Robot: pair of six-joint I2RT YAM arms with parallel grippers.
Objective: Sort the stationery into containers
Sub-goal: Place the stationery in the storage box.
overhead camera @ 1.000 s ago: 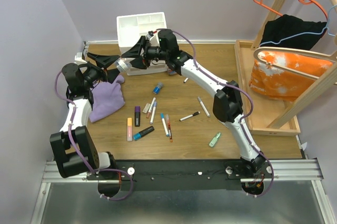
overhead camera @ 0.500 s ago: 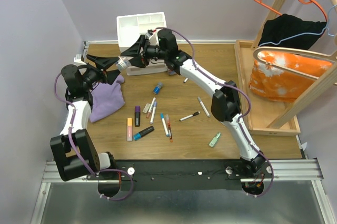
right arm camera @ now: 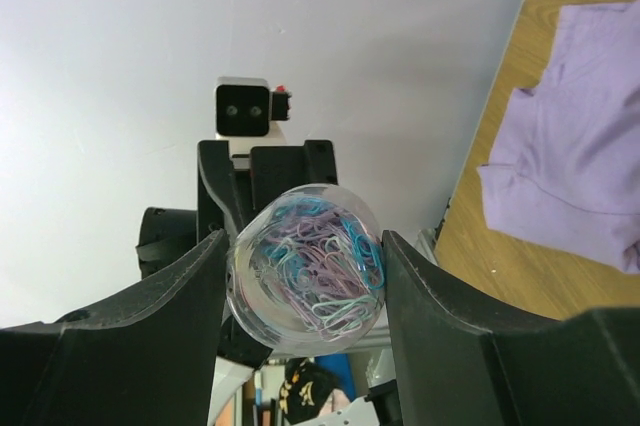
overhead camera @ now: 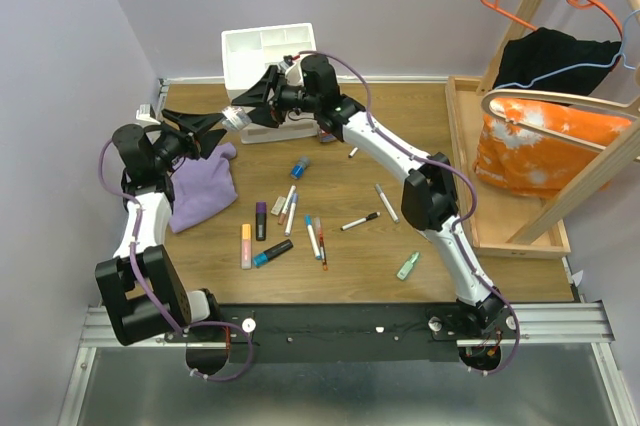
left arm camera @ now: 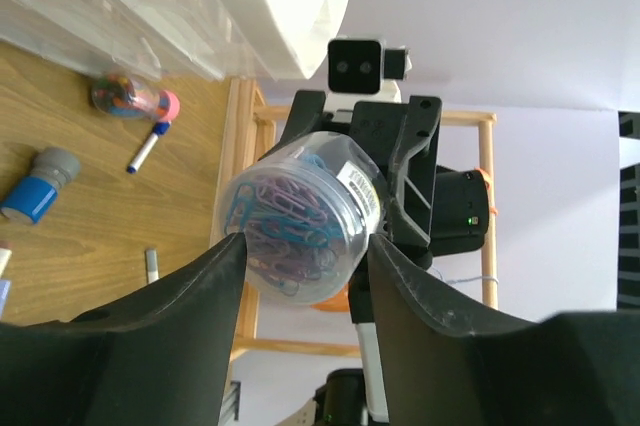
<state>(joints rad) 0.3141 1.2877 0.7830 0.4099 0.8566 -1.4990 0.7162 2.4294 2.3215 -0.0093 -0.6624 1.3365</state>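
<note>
Left gripper [overhead camera: 213, 122] and right gripper [overhead camera: 247, 106] met nose to nose above the table in the top view, with a small clear jar of paper clips [overhead camera: 231, 117] between them. The white organiser [overhead camera: 250, 51] stood just behind the right gripper. The loose pens [overhead camera: 290, 214] lay scattered on the wood, well apart from both grippers on their near side. A purple cloth [overhead camera: 205, 186] lay below the left one.

From the left wrist, the left fingers [left arm camera: 190, 306] were still closing around the near end of the jar. The right gripper showed straight beyond the jar, and the organiser's clear drawers sat up and to the left of the fingers.

From the right wrist, the right fingers [right arm camera: 150, 316] clamped the same jar from both sides. The left gripper faced the camera directly behind the jar, and the cloth lay off to the right.

Judging by this, the step in hand was passing the jar from one arm to the other, though which way I could not tell. The next move called for one gripper to let go only once the other's hold was sure. The jar could then be carried to an organiser compartment, and the pens were not yet sorted.
</note>
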